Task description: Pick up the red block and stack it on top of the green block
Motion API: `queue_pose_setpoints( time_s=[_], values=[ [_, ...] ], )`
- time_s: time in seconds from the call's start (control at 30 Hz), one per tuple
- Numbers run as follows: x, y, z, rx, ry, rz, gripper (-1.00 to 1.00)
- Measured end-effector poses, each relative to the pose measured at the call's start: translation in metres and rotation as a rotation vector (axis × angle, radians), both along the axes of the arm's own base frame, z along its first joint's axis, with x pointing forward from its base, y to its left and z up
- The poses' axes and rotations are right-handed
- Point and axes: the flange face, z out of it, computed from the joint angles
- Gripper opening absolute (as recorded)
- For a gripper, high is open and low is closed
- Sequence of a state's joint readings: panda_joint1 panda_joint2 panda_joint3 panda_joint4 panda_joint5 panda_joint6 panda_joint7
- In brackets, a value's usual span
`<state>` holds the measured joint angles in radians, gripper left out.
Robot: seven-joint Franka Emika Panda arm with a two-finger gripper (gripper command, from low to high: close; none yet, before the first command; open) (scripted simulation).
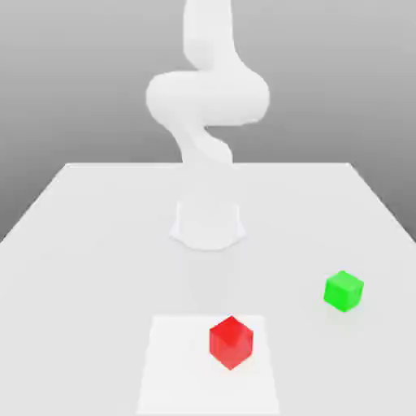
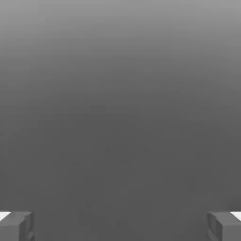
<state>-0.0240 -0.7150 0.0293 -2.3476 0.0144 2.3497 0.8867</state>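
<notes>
Since the small bright red cube with plain smooth faces sits apart from the small bright green cube with plain smooth faces, the stacking has, as I judge it, its whole course ahead, and the step in hand is the approach to the red one. In the exterior view, the red cube rests on a white rectangular patch of the pale, smooth tabletop, with an upright edge turned roughly towards the camera. The green cube lies on the tabletop outside that patch, farther from the camera and towards the exterior view's right. The smooth white robot arm rises behind both (well apart from either cube). This view settles where the pick and the placement belong.

In the hand view, the grey two-finger gripper has its jaws spread wide, with nothing pinched between them, and a plain grey expanse beyond. What this view adds is the readiness of the grip: no opening seems needed first. The next move probably calls for bringing the hand over the red cube, turning it to match two opposite faces (a grip across corners could twist the cube), then lowering before closing.
</notes>
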Motion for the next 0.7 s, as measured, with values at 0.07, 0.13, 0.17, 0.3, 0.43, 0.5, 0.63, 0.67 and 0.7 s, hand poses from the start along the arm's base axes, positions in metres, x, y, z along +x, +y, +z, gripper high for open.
queue_pose_setpoints(
  time_s=[0.07,0.13,0.17,0.3,0.43,0.5,0.63,0.67,0.7],
  values=[
    [0.026,0.005,-0.049,0.048,0.078,-0.066,0.00],
    [0.045,0.008,-0.096,0.089,0.149,-0.130,0.00],
    [0.052,0.010,-0.119,0.108,0.184,-0.162,0.00],
    [0.068,0.016,-0.213,0.174,0.320,-0.298,0.00],
    [0.064,0.021,-0.305,0.224,0.453,-0.443,0.00],
    [0.054,0.024,-0.349,0.244,0.518,-0.518,0.00],
    [0.022,0.030,-0.430,0.271,0.645,-0.674,0.00],
    [0.017,0.031,-0.445,0.273,0.663,-0.695,0.00],
    [0.015,0.030,-0.458,0.275,0.671,-0.710,0.00]
  ],
)
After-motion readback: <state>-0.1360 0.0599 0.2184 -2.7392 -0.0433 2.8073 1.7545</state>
